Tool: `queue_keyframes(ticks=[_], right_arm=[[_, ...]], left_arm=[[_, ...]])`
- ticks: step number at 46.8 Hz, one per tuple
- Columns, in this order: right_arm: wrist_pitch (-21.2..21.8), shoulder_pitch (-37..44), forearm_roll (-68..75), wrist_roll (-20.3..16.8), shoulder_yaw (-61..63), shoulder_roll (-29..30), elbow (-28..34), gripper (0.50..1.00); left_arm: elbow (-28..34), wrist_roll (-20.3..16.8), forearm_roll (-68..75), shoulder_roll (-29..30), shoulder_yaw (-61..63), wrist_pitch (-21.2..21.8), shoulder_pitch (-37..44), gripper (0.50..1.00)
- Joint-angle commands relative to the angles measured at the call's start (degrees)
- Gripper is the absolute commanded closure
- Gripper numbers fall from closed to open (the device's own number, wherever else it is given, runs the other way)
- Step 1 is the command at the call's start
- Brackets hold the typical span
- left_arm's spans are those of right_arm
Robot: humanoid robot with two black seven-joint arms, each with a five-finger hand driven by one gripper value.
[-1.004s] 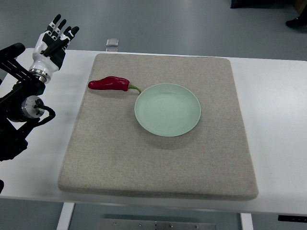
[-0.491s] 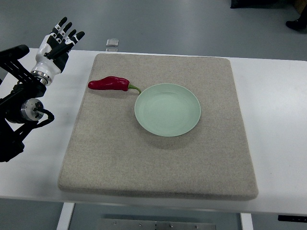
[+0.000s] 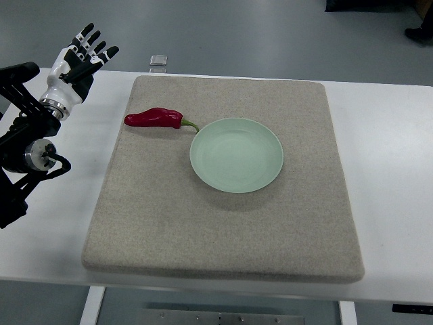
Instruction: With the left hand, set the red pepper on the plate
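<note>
Beside plate (image 3: 236, 155), glossy red pepper (image 3: 154, 118)

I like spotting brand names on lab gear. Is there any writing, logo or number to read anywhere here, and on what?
None can be read.
Red pepper, plate, grey mat and white table: all plain.
Left robot hand: black and white parts, no lettering visible.
Small clear object at the table's far edge: too small to tell.
</note>
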Motion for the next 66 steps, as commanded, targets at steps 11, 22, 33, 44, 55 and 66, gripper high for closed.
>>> queue_keyframes(ticks=[11, 22, 33, 44, 55, 66], right_arm=[[0.0, 0.0, 0.0, 0.0, 0.0, 0.0, 0.0, 0.568], [0.0, 0.0, 0.0, 0.0, 0.0, 0.0, -0.1, 0.568], [0.0, 0.0, 0.0, 0.0, 0.0, 0.0, -0.1, 0.568], [0.0, 0.0, 0.0, 0.0, 0.0, 0.0, 0.0, 0.568], [0.0, 0.0, 0.0, 0.0, 0.0, 0.0, 0.0, 0.568], [0.0, 0.0, 0.0, 0.0, 0.0, 0.0, 0.0, 0.568]], left_arm=[[-2.4, -0.1, 3.7, 1.3, 0.1, 0.0, 0.1, 0.504], [-3.5, -0.1, 9.8, 2.2, 0.9, 0.2, 0.0, 0.504], [-4.1, 0.0, 18.5, 2.6, 3.0, 2.9, -0.2, 0.506], [-7.0, 0.4, 26.7, 3.9, 8.4, 4.4, -1.7, 0.519], [-6.6, 1.1, 30.1, 5.6, 15.3, 4.9, -4.7, 0.525], [-6.8, 1.1, 32.7, 8.5, 22.8, 4.9, -8.5, 0.546]])
